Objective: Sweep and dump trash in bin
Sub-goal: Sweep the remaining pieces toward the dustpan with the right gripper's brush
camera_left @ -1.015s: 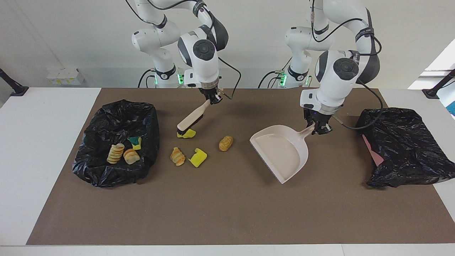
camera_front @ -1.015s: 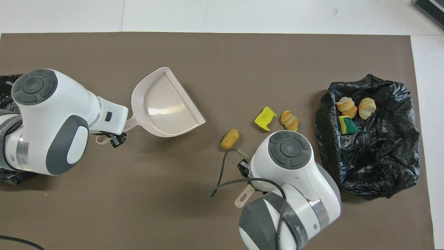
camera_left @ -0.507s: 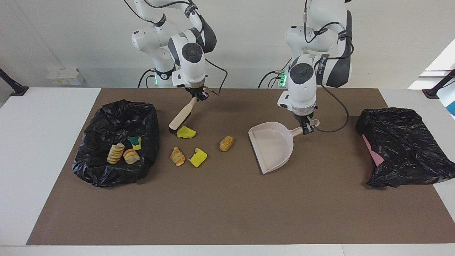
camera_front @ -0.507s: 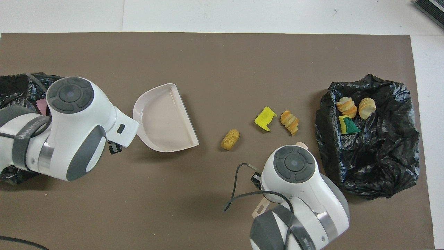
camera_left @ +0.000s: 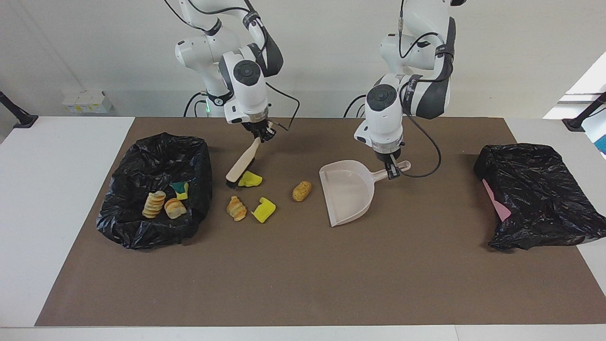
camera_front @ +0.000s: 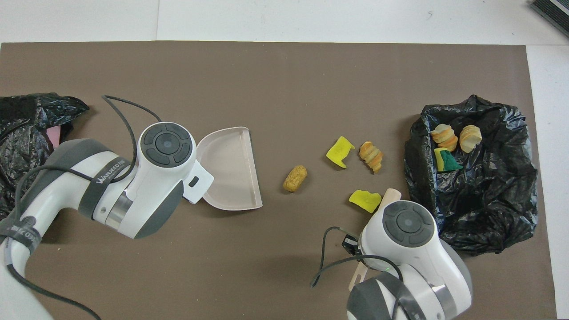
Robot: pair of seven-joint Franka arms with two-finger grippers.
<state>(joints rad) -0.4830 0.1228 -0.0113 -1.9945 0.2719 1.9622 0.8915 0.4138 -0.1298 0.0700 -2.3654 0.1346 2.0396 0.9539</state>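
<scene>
My right gripper (camera_left: 259, 135) is shut on the handle of a beige brush (camera_left: 240, 163). The brush slants down so its bristles rest on the mat beside a yellow chunk of trash (camera_left: 249, 179), on that chunk's bin side. Farther from the robots lie a striped croissant piece (camera_left: 236, 208) and a second yellow chunk (camera_left: 263, 210). A brown bread piece (camera_left: 301, 190) lies between them and the dustpan (camera_left: 348, 192). My left gripper (camera_left: 391, 169) is shut on the dustpan's handle, with the pan's mouth facing the trash. The black-lined bin (camera_left: 142, 237) holds three pieces.
A second black bag (camera_left: 535, 194) with something pink in it lies toward the left arm's end of the brown mat (camera_left: 303, 274). In the overhead view both arm bodies hide their grippers. The dustpan (camera_front: 231, 173) and the bin (camera_front: 489, 209) show there.
The left arm has carried the dustpan toward the trash and turned its mouth to face it. The right arm has drawn the brush back toward the bin, uncovering the nearest yellow chunk.
</scene>
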